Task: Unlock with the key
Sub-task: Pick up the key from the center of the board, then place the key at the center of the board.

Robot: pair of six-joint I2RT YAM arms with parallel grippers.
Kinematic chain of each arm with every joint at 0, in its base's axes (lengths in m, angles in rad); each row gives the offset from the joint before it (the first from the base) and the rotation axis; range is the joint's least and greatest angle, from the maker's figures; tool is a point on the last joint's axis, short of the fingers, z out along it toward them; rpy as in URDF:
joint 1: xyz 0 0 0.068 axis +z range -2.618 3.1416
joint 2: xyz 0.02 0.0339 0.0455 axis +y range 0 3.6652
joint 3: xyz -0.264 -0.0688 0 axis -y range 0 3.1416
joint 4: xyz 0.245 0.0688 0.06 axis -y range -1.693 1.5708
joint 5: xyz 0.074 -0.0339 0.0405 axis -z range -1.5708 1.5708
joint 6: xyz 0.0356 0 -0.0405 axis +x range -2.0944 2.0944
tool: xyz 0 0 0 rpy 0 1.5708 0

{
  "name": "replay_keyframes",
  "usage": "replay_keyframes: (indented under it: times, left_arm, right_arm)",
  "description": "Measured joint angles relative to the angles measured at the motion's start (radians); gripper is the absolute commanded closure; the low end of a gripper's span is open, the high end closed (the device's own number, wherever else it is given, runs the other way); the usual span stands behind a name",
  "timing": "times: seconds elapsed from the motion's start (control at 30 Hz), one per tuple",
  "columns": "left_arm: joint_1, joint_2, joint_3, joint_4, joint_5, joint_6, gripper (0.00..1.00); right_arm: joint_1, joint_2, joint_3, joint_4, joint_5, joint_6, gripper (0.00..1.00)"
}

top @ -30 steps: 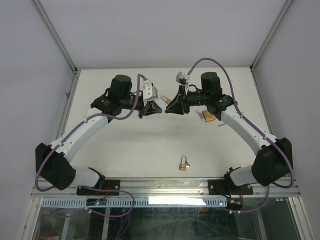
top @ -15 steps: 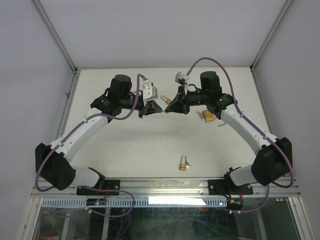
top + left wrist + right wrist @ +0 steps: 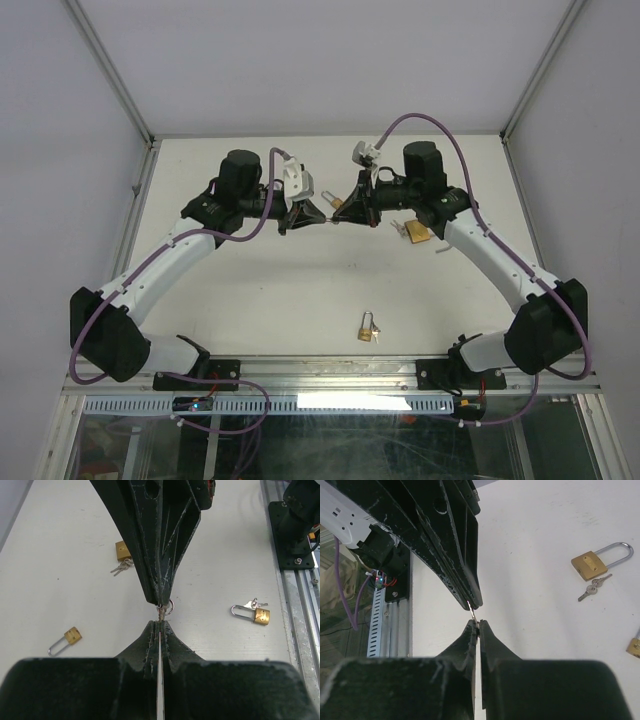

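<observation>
the left gripper (image 3: 159, 625) and the right gripper (image 3: 159, 601) meet tip to tip above the table (image 3: 65, 555), both pinched tight. the small key (image 3: 161, 612) sits right between the tips, nipped at each end. a brass padlock (image 3: 262, 616) lies below, well apart.

Plain white bench (image 3: 300, 290) under pale lilac-grey walls (image 3: 60, 150). The left arm (image 3: 170, 260) and right arm (image 3: 490, 255) have white shells with black joints and black bases. Purple cables (image 3: 425, 122) loop over them. The left claw (image 3: 318, 218) and right claw (image 3: 340, 217) are matte black, scuffed with fine pale scratches. The key (image 3: 161, 612) is bright silver, as is its ring. The padlocks (image 3: 122, 550) (image 3: 72, 636) (image 3: 261, 615) have brass-gold bodies and silver shackles, and the small spare keys (image 3: 120, 569) are silver too. A silver-grey metal rail (image 3: 330, 375) edges the bench.
</observation>
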Motion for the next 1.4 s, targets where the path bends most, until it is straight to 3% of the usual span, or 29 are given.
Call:
replay_keyframes:
  times: [0.23, 0.8, 1.0, 1.23, 1.4]
  left_arm:
    - [0.001, -0.001, -0.027, 0.071, 0.014, -0.052, 0.96]
    - [-0.005, -0.006, -0.048, 0.130, 0.039, -0.108, 0.53]
    - [0.018, -0.031, -0.062, 0.132, 0.048, -0.116, 0.54]
    - [0.035, -0.032, -0.087, 0.153, 0.056, -0.113, 0.42]
    - [0.035, -0.031, -0.108, 0.192, 0.056, -0.105, 0.40]
  right_arm:
    - [-0.005, -0.010, 0.000, -0.001, 0.008, 0.000, 1.00]
    - [-0.005, -0.010, 0.000, 0.001, 0.034, -0.002, 1.00]
    - [-0.006, -0.010, 0.000, 0.001, 0.036, -0.002, 1.00]
    - [-0.006, -0.010, 0.000, 0.002, 0.036, -0.001, 1.00]
    - [-0.006, -0.010, 0.000, 0.002, 0.036, 0.000, 1.00]
